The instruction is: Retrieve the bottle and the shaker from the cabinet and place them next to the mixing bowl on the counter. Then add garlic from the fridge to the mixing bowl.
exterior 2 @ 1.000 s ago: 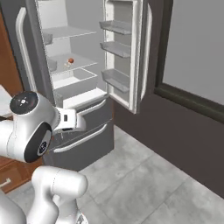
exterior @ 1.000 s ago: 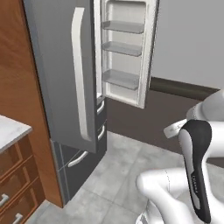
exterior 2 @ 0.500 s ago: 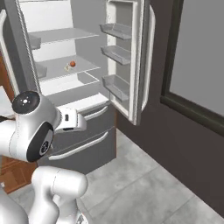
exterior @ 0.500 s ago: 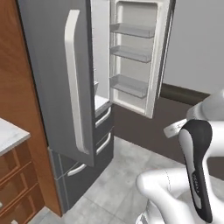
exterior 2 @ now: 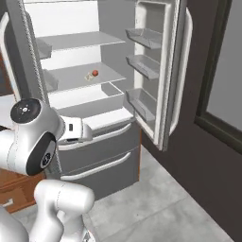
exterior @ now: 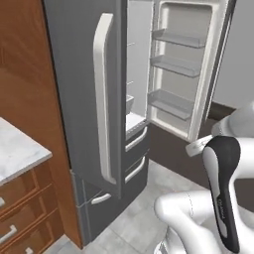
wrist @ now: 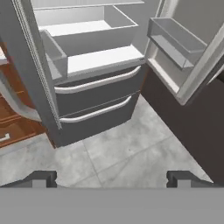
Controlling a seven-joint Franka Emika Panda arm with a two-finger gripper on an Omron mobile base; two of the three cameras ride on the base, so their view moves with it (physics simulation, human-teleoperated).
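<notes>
With the gripper (wrist: 112, 178) standing wide apart and empty, the arm is risking clipping the fridge (exterior 2: 94, 142) door while reaching for the far garlic (exterior 2: 88, 75).

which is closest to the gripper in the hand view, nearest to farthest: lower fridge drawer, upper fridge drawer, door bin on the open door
From the open gripper:
1. Lower fridge drawer, just above the floor, ahead and left.
2. Upper fridge drawer, right above the lower one.
3. Door bin, low on the open door at right.
</notes>
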